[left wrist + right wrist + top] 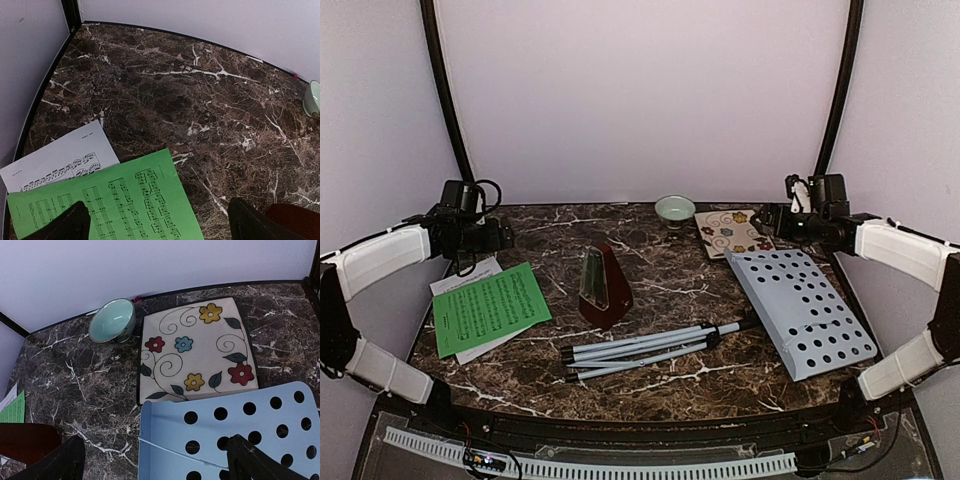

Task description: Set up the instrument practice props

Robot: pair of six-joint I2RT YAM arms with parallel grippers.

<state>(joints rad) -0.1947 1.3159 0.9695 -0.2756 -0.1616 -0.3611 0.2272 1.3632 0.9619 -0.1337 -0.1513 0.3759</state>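
Instrument practice props all lay loose, nothing assembled. Left hand (157, 227) hung released, fingers spread wide with nothing between them, above the green music sheet (110, 205). That sheet overlapped the white music sheet (60, 160) at the left edge of the surface (660, 260). My guess is it was posed there because the sheets were its nearest pick.

Right hand (157, 462) was likewise released and empty, over the far end of the music-stand desk (225, 435). The desk lay flat on the right side. Its far edge was touching or just overlapping the flowered tile (197, 347); couldn't tell which. Pale-green bowl (112, 320) sat just beside the tile at the back. Neither is part of the job.

Further out, the metronome (604, 288) stood upright mid-surface, between sheets and desk. Tripod legs (640, 350) lay folded on their side in front of it, one end pointing toward the desk. The legs probably need standing up before the desk can mount, so the sheets go last.
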